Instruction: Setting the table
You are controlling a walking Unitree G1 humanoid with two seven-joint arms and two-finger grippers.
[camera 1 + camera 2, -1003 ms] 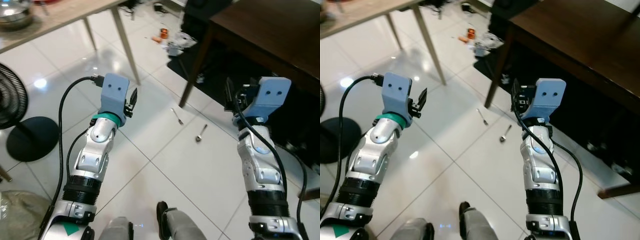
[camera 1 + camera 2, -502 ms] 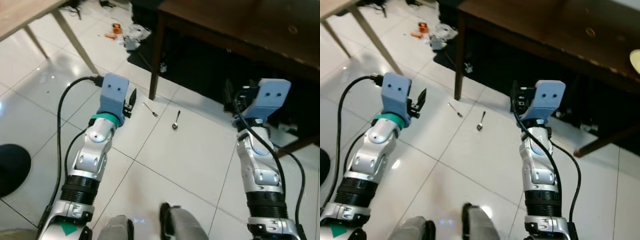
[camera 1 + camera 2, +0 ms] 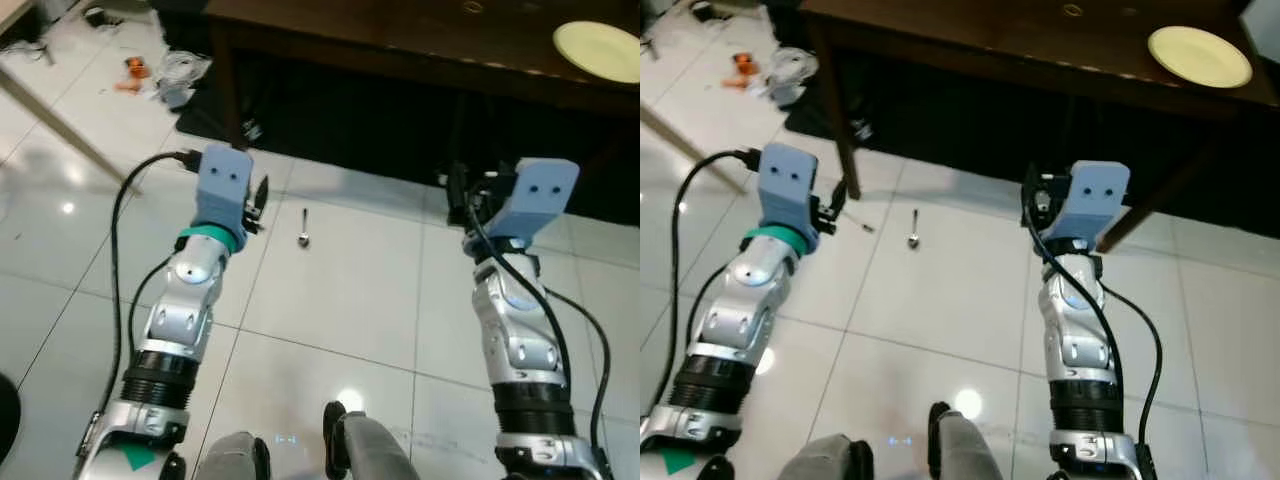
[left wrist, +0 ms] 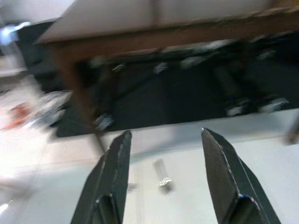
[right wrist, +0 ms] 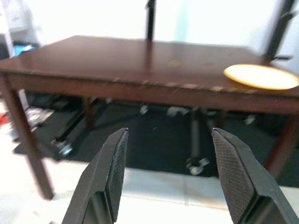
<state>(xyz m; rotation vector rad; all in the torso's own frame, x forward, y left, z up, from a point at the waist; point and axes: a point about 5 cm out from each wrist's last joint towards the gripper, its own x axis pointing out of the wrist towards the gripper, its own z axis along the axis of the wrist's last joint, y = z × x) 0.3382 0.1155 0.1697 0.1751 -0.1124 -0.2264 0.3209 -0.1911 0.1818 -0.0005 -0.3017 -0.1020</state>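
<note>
A small metal spoon [image 3: 303, 238] lies on the white tiled floor in front of a dark brown table [image 3: 1040, 40]. Just left of it a fork [image 3: 868, 228] peeks out from behind my left gripper. A pale yellow plate [image 3: 1198, 55] sits on the table's far right. My left gripper [image 3: 258, 195] is raised above the floor left of the spoon, open and empty; its wrist view shows a blurred utensil [image 4: 162, 175] on the tiles between the fingers. My right gripper [image 3: 452, 195] is raised at the right, open and empty, facing the table and plate [image 5: 260, 77].
Floor clutter with an orange item [image 3: 133, 68] lies at the back left, beside a light table leg [image 3: 60, 120]. The dark table's leg [image 3: 845, 135] stands near the fork. Castors [image 5: 194, 163] and a dark mat show under the table. My feet [image 3: 340, 450] are at the bottom.
The camera has swung to the right: the fan and light table slid mostly out of view, the dark table came further in and the plate came in. Both arms keep the same raised pose, fingers open.
</note>
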